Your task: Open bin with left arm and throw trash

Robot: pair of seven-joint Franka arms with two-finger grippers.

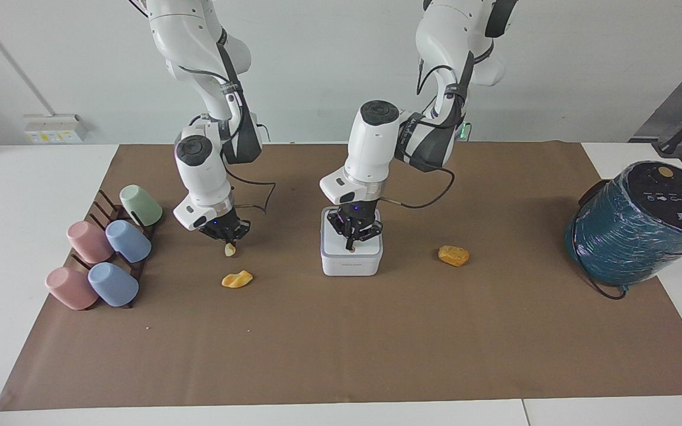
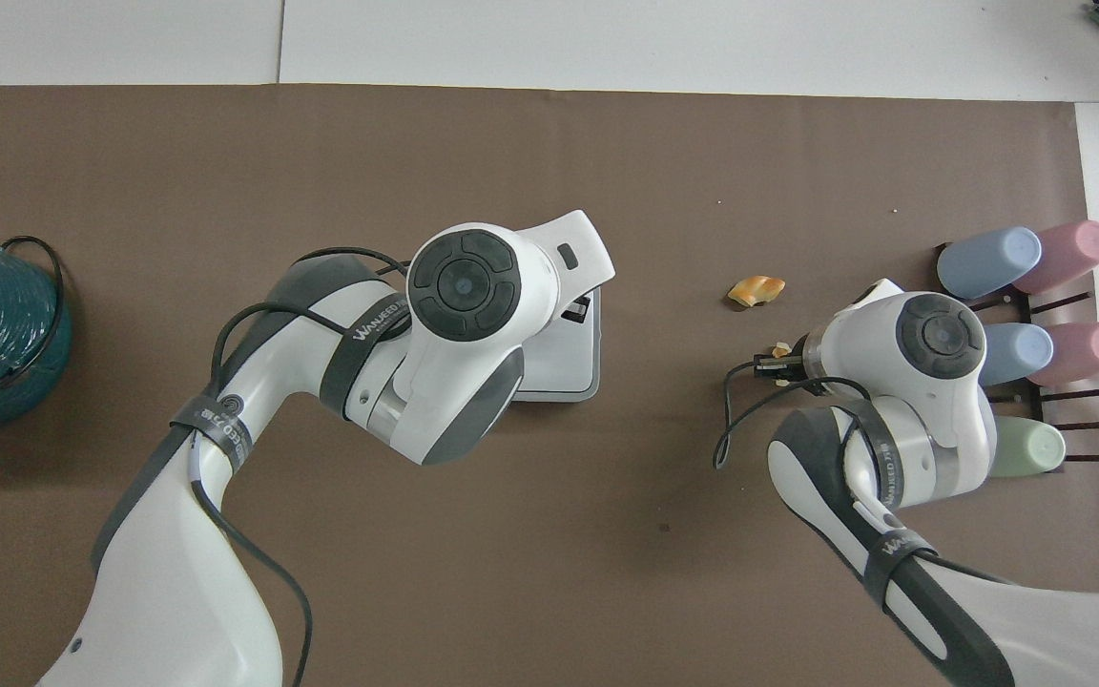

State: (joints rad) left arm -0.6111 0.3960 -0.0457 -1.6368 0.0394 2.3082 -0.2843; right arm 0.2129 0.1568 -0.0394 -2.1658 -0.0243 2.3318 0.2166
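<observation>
The white square bin [image 1: 351, 261] stands mid-table with its lid down; it also shows in the overhead view [image 2: 576, 367], mostly covered by the left arm. My left gripper [image 1: 351, 241] points straight down, fingers together, with its tips on the lid where the orange button is; the button is hidden. My right gripper [image 1: 226, 236] is shut on the pale yellow lump [image 1: 230, 250], low over the paper toward the right arm's end. The curved orange lump [image 1: 237, 278] lies farther from the robots. The golden-brown oval [image 1: 453, 255] lies beside the bin toward the left arm's end.
A rack of pastel cups [image 1: 104, 248] lies at the right arm's end, close to the right gripper. The big teal wrapped drum [image 1: 643, 222] stands at the left arm's end. Brown paper [image 1: 341, 343] covers the table.
</observation>
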